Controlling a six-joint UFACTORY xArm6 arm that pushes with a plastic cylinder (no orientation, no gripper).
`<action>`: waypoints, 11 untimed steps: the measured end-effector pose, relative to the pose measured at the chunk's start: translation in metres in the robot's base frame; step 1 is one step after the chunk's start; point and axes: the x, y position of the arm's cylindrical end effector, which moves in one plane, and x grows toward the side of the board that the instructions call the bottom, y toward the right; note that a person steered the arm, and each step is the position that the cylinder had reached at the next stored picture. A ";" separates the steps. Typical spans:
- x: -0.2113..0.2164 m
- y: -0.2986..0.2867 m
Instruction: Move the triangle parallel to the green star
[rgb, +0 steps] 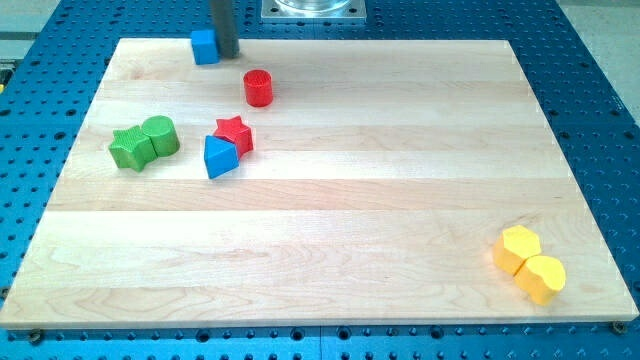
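My tip (229, 54) at the view's top, touching blue cube (204, 46).
No pincer, just a bare rod. Blue triangle (219, 157) touches red star (234, 133), right of green star (129, 148); well apart from tip.

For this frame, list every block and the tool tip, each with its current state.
my tip: against the blue cube's right side
blue cube: board's top edge
red cylinder: standing alone
red star: touching blue triangle
green star: touching green cylinder
yellow blocks: paired, bottom right
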 end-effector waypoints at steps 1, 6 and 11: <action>0.014 -0.022; 0.182 0.131; 0.222 0.022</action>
